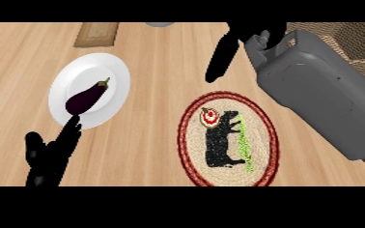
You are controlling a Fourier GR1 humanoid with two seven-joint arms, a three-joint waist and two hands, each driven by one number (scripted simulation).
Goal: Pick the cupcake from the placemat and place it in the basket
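The cupcake (209,117) sits at the placemat's (262,150) upper left edge. The right hand (239,41) hangs above it, fingers straight and empty. It should drop straight over the cupcake before curling, then carry toward the basket (345,36). The left hand (49,157) rests open near the plate (107,70).

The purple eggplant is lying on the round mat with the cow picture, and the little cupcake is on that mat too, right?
Not quite. The eggplant lies on the white plate, left of the mat, as the head view shows. The cupcake is indeed on the mat, near its upper left edge.
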